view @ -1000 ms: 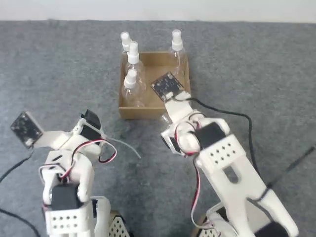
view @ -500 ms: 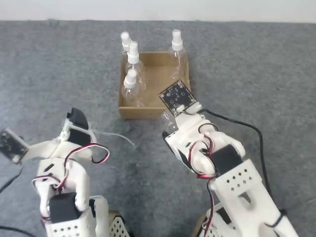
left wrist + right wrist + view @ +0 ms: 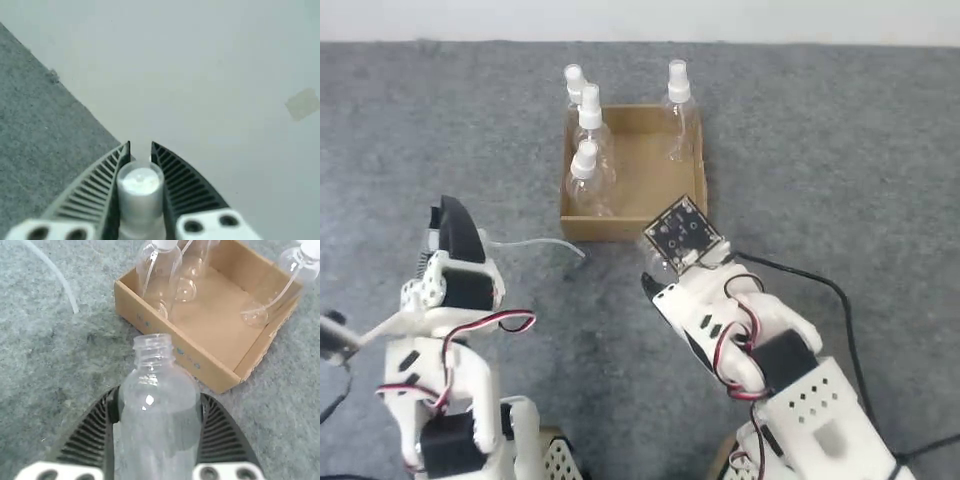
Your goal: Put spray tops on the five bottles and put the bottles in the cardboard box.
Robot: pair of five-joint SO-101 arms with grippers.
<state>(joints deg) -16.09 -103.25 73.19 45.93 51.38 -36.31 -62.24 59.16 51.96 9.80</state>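
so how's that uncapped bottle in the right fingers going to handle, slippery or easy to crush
The uncapped bottle looks clear and empty, so it is probably light for its size. Its smooth round wall between the ribbed fingers could twist or slip. It looks like thin plastic, so a hard squeeze may dent it.

This reads as a robotics lab bench. A grey felt-like surface (image 3: 850, 150) runs up to a bare pale wall (image 3: 770, 20) at 12 o'clock. A left arm (image 3: 445, 345) at 7 o'clock and a right arm (image 3: 775, 365) at 5 o'clock are white plastic with loose wires (image 3: 516, 319) and a bare circuit board (image 3: 683, 232). A cardboard box (image 3: 620, 228) sits toward 12 o'clock.
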